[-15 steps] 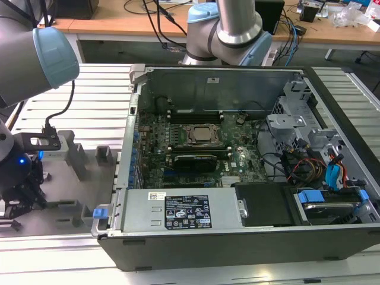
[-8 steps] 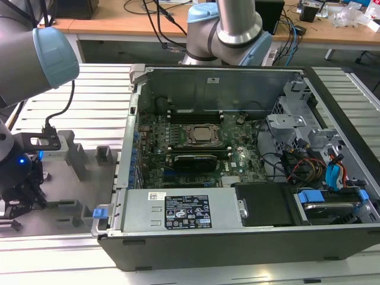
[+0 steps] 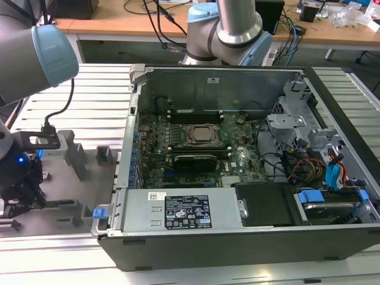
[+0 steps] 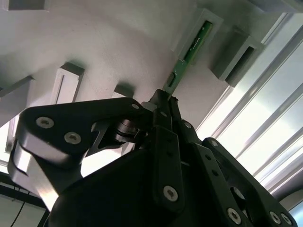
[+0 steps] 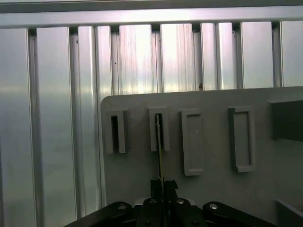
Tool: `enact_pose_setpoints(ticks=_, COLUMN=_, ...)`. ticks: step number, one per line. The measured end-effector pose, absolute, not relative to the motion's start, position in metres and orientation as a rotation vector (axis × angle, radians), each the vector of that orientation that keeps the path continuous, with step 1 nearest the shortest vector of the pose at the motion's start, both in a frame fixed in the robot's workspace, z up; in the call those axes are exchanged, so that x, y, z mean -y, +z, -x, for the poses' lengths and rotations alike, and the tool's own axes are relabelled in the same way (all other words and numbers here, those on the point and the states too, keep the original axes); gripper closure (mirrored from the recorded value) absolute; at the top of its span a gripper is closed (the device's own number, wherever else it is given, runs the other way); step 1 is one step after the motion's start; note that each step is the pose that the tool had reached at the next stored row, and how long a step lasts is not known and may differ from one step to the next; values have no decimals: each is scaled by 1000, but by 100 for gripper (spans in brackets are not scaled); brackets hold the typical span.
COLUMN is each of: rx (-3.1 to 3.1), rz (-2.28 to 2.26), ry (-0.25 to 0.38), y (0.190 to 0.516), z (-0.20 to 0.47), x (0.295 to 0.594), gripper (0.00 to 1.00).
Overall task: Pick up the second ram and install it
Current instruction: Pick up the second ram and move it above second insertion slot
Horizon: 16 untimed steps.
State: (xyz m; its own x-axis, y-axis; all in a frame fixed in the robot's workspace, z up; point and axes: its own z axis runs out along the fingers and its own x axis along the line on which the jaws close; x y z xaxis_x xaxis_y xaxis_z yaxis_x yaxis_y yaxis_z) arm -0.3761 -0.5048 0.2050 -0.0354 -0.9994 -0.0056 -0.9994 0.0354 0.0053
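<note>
Second wrist view: black gripper (image 4: 163, 100) was clamped on the long green ram stick (image 4: 191, 47), its far end seated in an edge block (image 5: 152, 128) of the grey plastic tray (image 5: 213, 101); installation judged outstanding.

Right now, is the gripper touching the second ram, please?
Touching. In the second wrist view the gripper pinches the near end of the second ram, whose far end sits in a grey tray block.

In the second wrist view the pincer (image 4: 164, 103) is covering the near end of the second ram (image 4: 189, 52), and in the first wrist view its flat faces are lying out of sight, edge-on.
</note>
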Motion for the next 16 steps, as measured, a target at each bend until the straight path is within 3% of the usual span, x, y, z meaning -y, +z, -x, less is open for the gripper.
enact_pose_setpoints(ticks=16, rx=-2260, rz=2182, ry=12, y=224, z=376, x=505, gripper=87)
